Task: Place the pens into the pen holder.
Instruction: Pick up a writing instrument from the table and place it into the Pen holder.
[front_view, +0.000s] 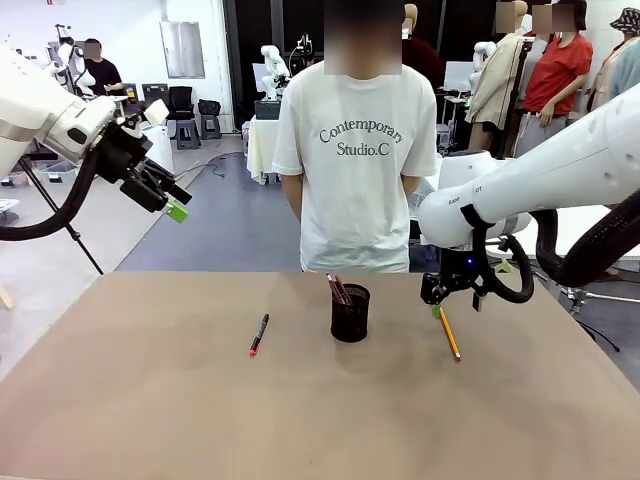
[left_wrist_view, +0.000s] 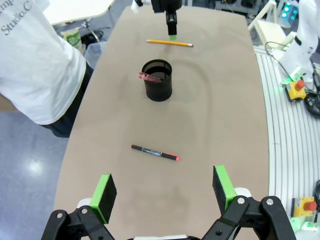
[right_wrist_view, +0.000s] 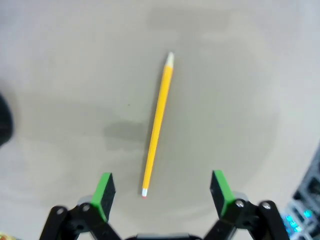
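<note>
Now, the right gripper (right_wrist_view: 162, 187) hovered over the yellow-orange pencil (right_wrist_view: 158, 125) — jaws wide apart, gripping nothing.
The pencil lay flat on the table (front_view: 150, 400), to the right of the pen holder (front_view: 350, 315), one end between the green pads and its shaft running away from them. A reddish-brown pen (front_view: 337, 288) leaned inside the pen holder; the black pen (front_view: 259, 334) lay left of it. The left gripper (left_wrist_view: 165, 192) hung high at the left — spread open, empty.

A robot lab, with emergency-stop box (left_wrist_view: 298, 87) and office chairs (front_view: 181, 102).
</note>
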